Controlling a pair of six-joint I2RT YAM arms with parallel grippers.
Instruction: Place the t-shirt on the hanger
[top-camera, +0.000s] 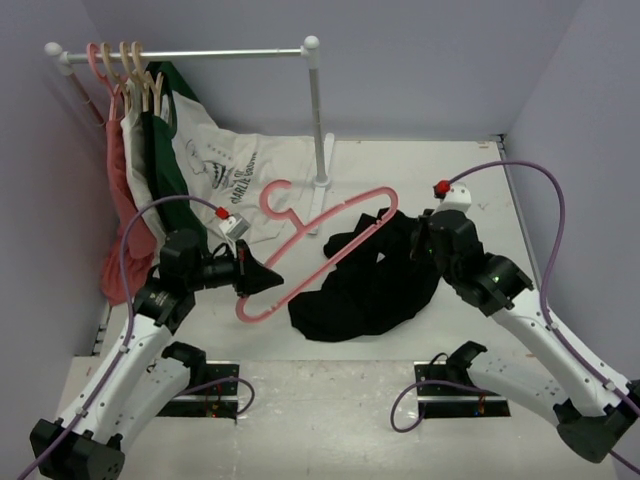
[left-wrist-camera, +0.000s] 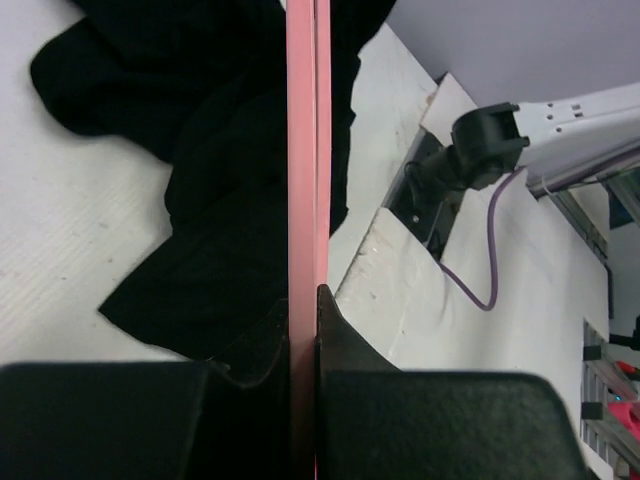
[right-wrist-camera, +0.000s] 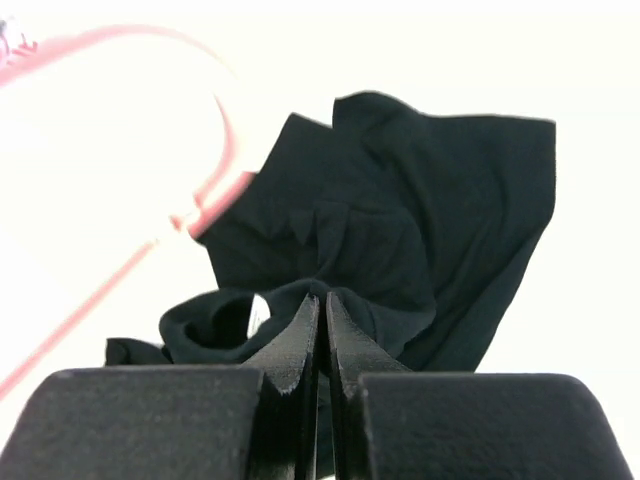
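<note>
The pink hanger (top-camera: 330, 235) is held aslant above the table, its hook (top-camera: 278, 200) toward the back. My left gripper (top-camera: 262, 282) is shut on its upper sloping arm near the left end. In the left wrist view the hanger (left-wrist-camera: 306, 150) runs straight up from between the jaws of the gripper (left-wrist-camera: 305, 300). The black t-shirt (top-camera: 370, 285) lies crumpled under and right of the hanger; the hanger's right end reaches its upper folds. My right gripper (top-camera: 420, 238) is shut on a fold at the shirt's upper right edge. In the right wrist view the cloth (right-wrist-camera: 420, 200) bunches around the closed tips of the gripper (right-wrist-camera: 322, 298), with the hanger (right-wrist-camera: 215, 180) curving at upper left.
A white garment rack (top-camera: 190, 55) stands at the back left, its post (top-camera: 318, 120) just behind the hanger's hook. On it hang a pink garment (top-camera: 120, 200), a dark green shirt (top-camera: 165, 150) and a white lettered shirt (top-camera: 230, 175). Purple walls close in on three sides.
</note>
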